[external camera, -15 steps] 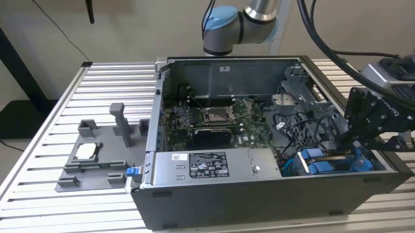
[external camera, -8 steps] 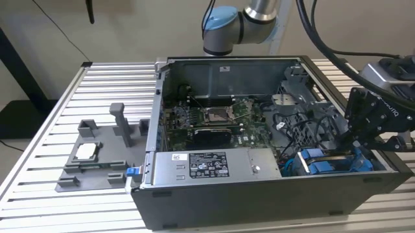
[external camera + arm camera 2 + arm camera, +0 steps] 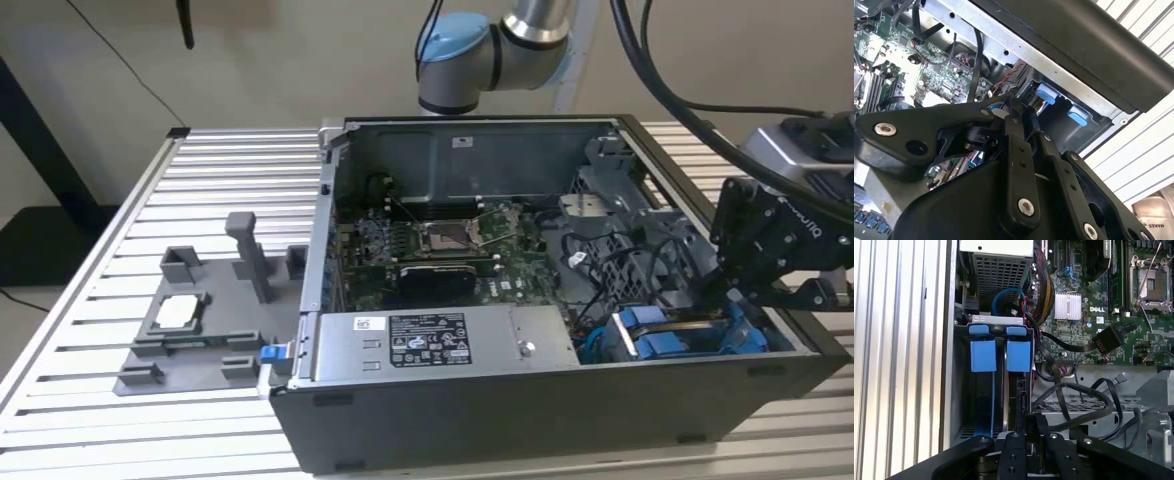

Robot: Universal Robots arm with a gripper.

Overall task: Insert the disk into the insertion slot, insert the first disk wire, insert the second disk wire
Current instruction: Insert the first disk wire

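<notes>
Pincer [image 3: 1026,424] looks closed, a black cable held, and sits at the near end of the slot [image 3: 983,356], whose long axis runs straight away from it.

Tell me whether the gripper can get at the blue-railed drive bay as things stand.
Probably yes. The gripper hangs just above the insertion slot in a corner of the open case. In the first wrist view its blue tabs lie ahead with no cable across them; the black cables sit to one side.
</notes>
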